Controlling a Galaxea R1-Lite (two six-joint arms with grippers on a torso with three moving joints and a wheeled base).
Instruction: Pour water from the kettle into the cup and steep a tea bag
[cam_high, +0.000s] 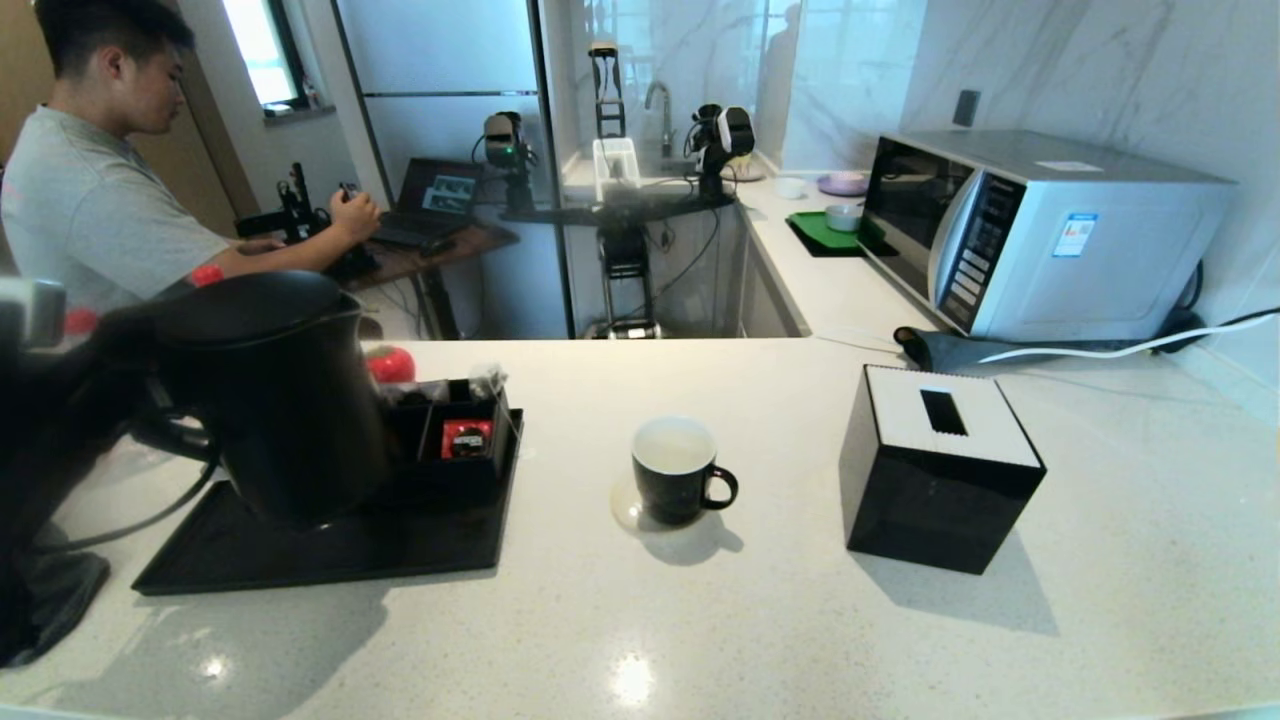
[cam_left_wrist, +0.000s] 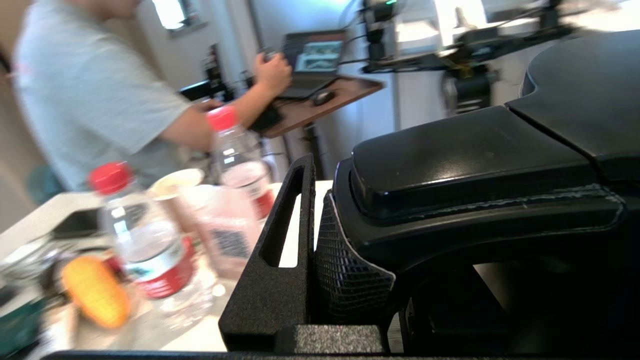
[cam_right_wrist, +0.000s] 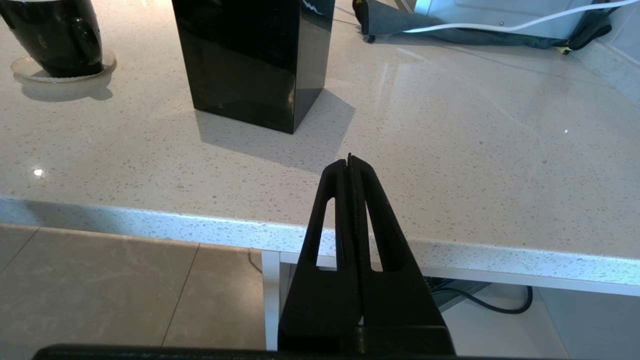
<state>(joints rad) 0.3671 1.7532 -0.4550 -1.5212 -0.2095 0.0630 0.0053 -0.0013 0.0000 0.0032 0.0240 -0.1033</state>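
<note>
A: Count. One kettle (cam_high: 275, 400), matte black, upright over the black tray (cam_high: 300, 560) at the counter's left. Whether its base touches the tray, cannot tell.

B: Grip?

A: Left gripper (cam_left_wrist: 320, 260) clamped on the kettle's handle; in the left wrist view one finger (cam_left_wrist: 280, 250) lies flat against the handle's side, the other hidden behind it.

B: Cups?

A: One cup (cam_high: 678, 470), glossy black, white inside, on a clear coaster (cam_high: 625, 510) mid-counter, well apart from the tray. Handle toward the tissue box (cam_high: 940, 470). One tissue box, black cube, white top, right of the cup.

B: Tea bag?

A: Cannot pick it out. One low compartment box (cam_high: 460, 440) on the tray just behind the kettle, one red-labelled sachet (cam_high: 467, 438) in it.

B: Right arm?

A: Right gripper (cam_right_wrist: 350, 165) parked above the counter's near edge, fingers pressed together, holding nothing.

B: Other?

A: One microwave (cam_high: 1040, 230) far right. Two red-capped bottles (cam_left_wrist: 145, 235) beyond the kettle, seen from the left wrist. One person (cam_high: 100, 190) seated at back left.
</note>
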